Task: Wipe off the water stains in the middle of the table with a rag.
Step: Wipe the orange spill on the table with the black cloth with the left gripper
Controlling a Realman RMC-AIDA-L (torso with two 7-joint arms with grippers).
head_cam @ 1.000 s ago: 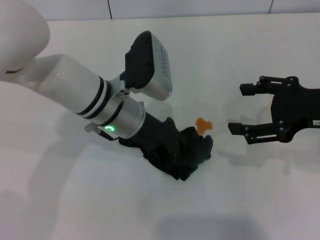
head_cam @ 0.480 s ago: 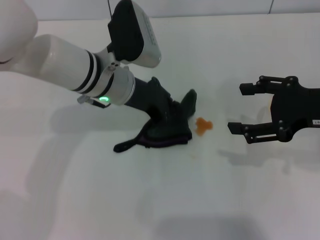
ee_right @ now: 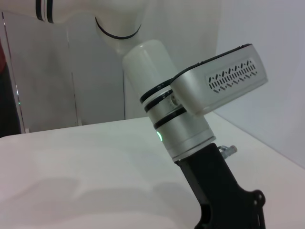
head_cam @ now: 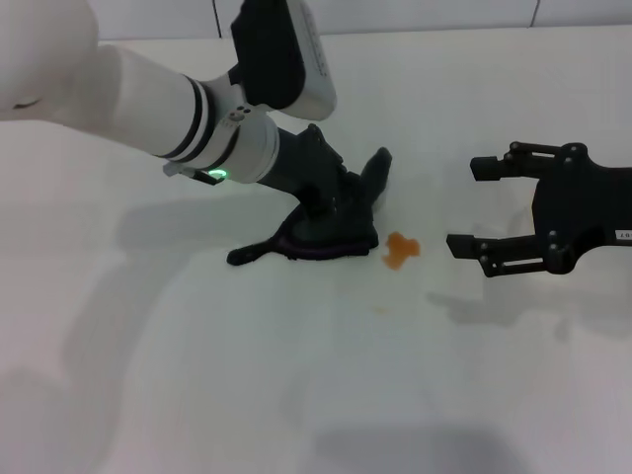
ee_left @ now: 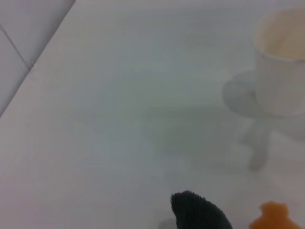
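The water stain is a small orange puddle on the white table, near its middle. The black rag lies crumpled on the table just left of the stain, with a narrow tail stretching left. My left gripper is shut on the rag and presses it down; one corner of it sticks up behind. The left wrist view shows a rag tip and the stain beside it. My right gripper is open and empty, hovering to the right of the stain.
A white translucent cup stands beyond the stain in the left wrist view. A faint small smear lies nearer to me than the stain. The right wrist view shows the left arm.
The left gripper swept the rag from just in front of the stain to its left and slightly farther back. The stain looks unchanged. The right gripper stayed put.
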